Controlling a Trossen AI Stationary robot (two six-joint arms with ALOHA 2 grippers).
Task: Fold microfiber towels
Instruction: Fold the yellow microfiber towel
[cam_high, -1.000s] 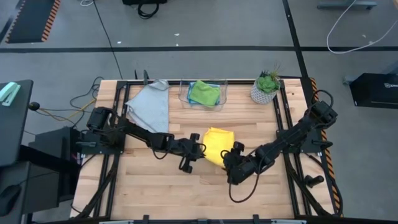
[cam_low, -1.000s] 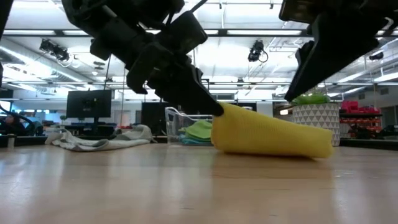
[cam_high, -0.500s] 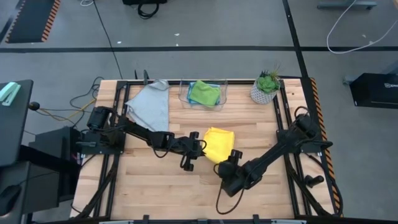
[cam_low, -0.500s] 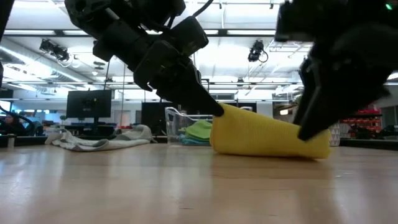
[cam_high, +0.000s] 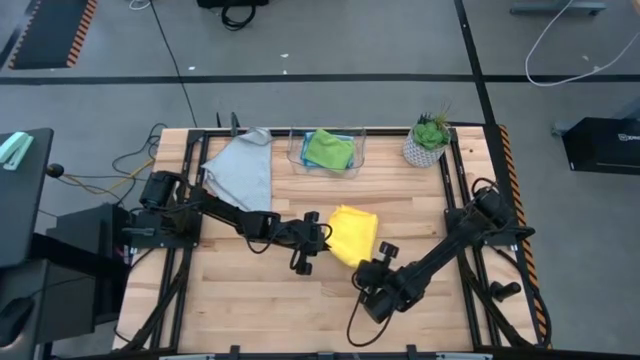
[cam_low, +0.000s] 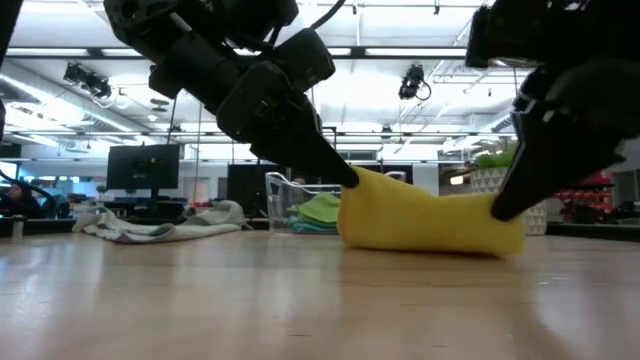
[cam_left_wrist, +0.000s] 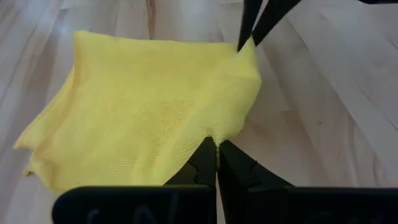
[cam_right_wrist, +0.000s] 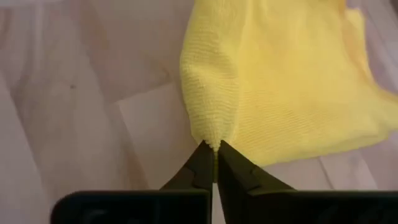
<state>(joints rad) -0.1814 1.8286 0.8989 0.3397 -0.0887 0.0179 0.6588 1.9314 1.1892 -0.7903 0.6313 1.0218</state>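
Note:
The yellow towel (cam_high: 353, 234) lies folded over near the table's middle, its underside on the wood (cam_low: 430, 245). My left gripper (cam_high: 324, 240) is shut on the towel's left corner, raised off the table. My right gripper (cam_high: 367, 260) is shut on the near right corner. A grey towel (cam_high: 240, 172) lies spread at the far left. A green towel (cam_high: 328, 150) sits on a light blue one in a clear bin. My left gripper pinches the yellow towel's corner (cam_left_wrist: 215, 134) between its two fingers, slanting down from the table's left. That corner (cam_low: 358, 180) is held up while the rest slopes down onto the table. My right gripper pinches a folded corner (cam_right_wrist: 213, 140) between its fingertips, slanting down from the near right. This end (cam_low: 500, 218) stays low by the table, and the cloth dips beside the fingers.
The clear bin (cam_high: 356, 156) stands at the far edge's middle, a potted plant (cam_high: 428, 140) to its right. Bare wood stretches along the near edge (cam_high: 300, 310). Cables hang off the table's left side (cam_high: 130, 160).
My right gripper has come down onto the yellow towel's near right corner, tipped steeper, and shut on it. The towel's right end has sunk a little under it. The left corner has stayed raised.

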